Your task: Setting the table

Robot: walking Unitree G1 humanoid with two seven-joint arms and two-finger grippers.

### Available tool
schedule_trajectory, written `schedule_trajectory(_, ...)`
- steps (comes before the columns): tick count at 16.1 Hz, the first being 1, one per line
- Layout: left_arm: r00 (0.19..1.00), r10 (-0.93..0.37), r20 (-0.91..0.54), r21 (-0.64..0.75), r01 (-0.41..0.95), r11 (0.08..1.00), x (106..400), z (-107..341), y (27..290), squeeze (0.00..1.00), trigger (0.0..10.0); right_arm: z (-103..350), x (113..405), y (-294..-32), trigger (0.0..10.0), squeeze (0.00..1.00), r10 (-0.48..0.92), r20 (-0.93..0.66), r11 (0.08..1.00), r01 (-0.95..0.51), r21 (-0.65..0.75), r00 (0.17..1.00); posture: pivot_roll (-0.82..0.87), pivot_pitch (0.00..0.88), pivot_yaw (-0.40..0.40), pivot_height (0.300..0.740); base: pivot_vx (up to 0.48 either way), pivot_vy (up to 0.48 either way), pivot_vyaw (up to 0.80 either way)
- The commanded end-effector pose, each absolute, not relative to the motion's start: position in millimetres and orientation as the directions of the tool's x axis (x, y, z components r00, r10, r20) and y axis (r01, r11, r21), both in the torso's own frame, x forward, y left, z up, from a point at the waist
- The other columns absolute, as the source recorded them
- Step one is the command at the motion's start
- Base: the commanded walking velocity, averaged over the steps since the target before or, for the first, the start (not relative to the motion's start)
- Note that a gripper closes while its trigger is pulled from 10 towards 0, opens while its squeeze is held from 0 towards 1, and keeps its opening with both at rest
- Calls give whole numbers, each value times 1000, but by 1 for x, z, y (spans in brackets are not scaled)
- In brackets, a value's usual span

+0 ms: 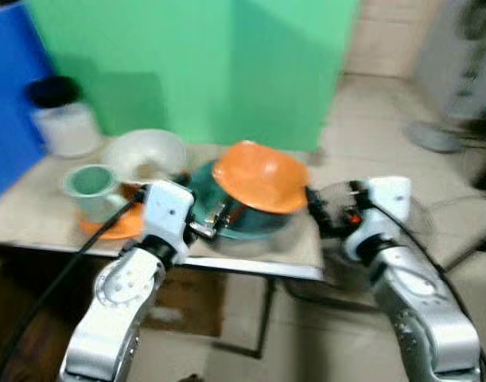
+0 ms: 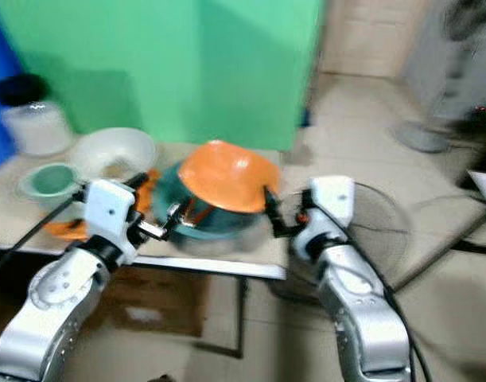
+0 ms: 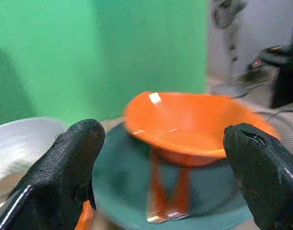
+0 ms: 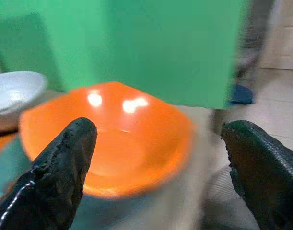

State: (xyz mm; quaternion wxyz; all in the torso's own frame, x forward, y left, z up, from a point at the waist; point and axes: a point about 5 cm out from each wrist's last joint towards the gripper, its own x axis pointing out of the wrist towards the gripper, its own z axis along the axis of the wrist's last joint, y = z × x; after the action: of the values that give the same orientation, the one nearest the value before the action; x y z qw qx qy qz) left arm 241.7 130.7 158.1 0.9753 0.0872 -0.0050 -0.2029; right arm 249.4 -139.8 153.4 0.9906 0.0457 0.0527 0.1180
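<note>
Table (image 1: 36, 215): orange bowl (image 1: 261, 177) btwn 2 open end effectors.

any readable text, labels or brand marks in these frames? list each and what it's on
None readable. The shallow orange plastic bowl, dark teal round plate, white bowl, pale green cup and white canister with black lid show no print; the eye views are too blurred for fine marks.

Through the right wrist camera I am seeing the right gripper (image 4: 158, 170) standing with its two black fingers (image 4: 55, 177) spread wide, framing an orange bowl (image 4: 108, 141) that is sitting tilted on a teal plate (image 4: 9, 160). A white bowl (image 4: 14, 91) is lying beyond, before a green panel (image 4: 136, 43).
</note>
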Motion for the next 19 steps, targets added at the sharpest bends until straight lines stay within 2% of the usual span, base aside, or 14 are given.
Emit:
schedule_trajectory(1,927,-374,-21,194,371,908,242,161,138,0,10000,155,250,-131,10000,1000,273,-89,958,-262,117,958,160,0,-18,740,296,0,800)
schedule_trajectory(6,922,-387,-21,204,383,901,242,162,136,0,10000,154,250,-133,10000,1000,245,-93,963,-231,135,965,155,0,-11,740,291,0,0)
schedule_trajectory(11,911,-413,-17,206,407,890,243,164,134,0,10000,154,249,-135,10000,1000,227,-96,966,-212,149,969,148,0,-3,740,290,0,-730)
schedule_trajectory(16,901,-434,-21,207,429,879,245,164,132,0,10000,153,251,-137,10000,1000,211,-104,968,-193,161,972,142,0,5,740,289,0,0)
schedule_trajectory(19,896,-444,-25,218,438,872,251,163,131,0,10000,152,259,-144,10000,1000,188,-125,960,-155,233,974,137,0,8,740,0,0,0)
